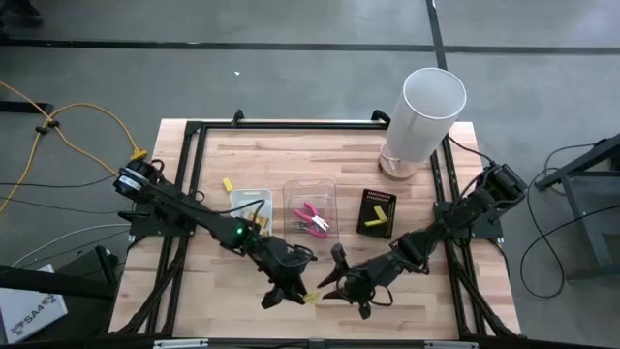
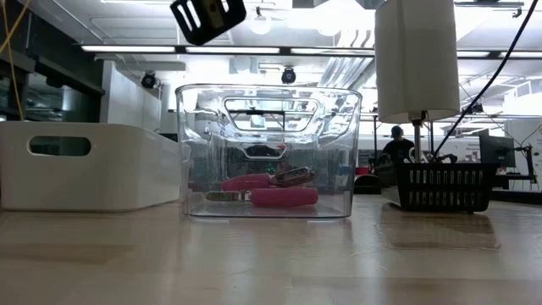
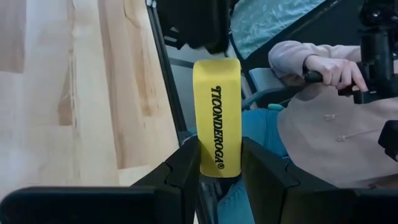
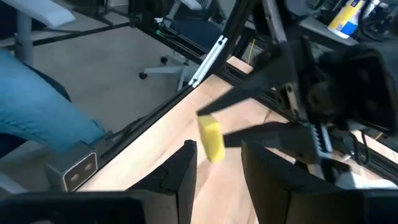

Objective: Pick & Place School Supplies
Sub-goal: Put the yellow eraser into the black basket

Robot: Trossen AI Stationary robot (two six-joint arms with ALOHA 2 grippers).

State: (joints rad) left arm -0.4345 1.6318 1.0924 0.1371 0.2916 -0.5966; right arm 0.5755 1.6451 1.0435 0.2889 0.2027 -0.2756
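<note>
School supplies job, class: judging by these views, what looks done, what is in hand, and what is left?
Done: the pink-handled pliers lie in the clear tray. In hand: the left gripper holds a yellow eraser near the table's front edge, facing the right gripper. Left: the yellow stick and the black box sit on the table.

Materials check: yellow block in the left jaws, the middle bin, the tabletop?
Yellow block: looks like matte rubber, an eraser by its printed brand name; left gripper jaws clamp it. Middle bin: clear glossy plastic, since the pink pliers show through its walls. Tabletop: pale wood with visible grain and plank seams, likely butcher block.
</note>
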